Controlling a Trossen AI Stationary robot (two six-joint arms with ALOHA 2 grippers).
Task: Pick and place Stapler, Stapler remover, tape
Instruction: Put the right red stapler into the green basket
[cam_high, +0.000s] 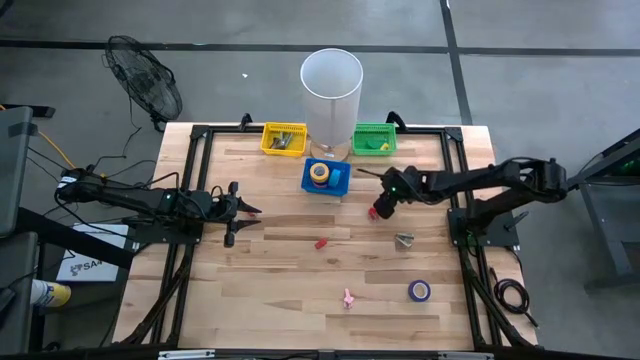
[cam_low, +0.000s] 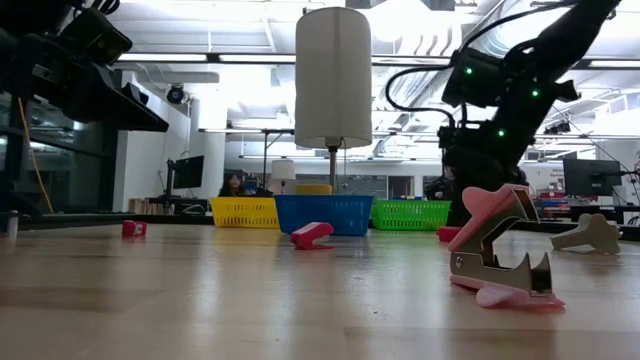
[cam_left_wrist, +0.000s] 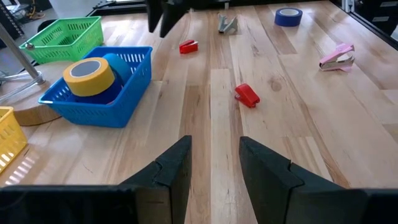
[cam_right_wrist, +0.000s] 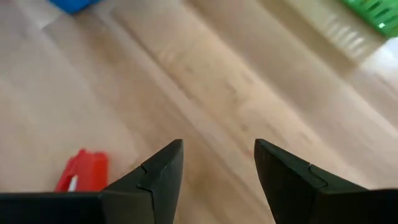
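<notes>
Two items are lying nearest the worktop's front edge: pink stapler remover and blue tape. Farther back, the right gripper, fingers released, is hovering beside a small red stapler. The left gripper is waiting released.

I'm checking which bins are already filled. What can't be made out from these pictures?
- Yellow basket contents: too small to identify in the high view, behind its wall in the low view.
- Green basket contents: same.
- Blue basket: contents do show from above; left wrist view shows yellow tape.
</notes>
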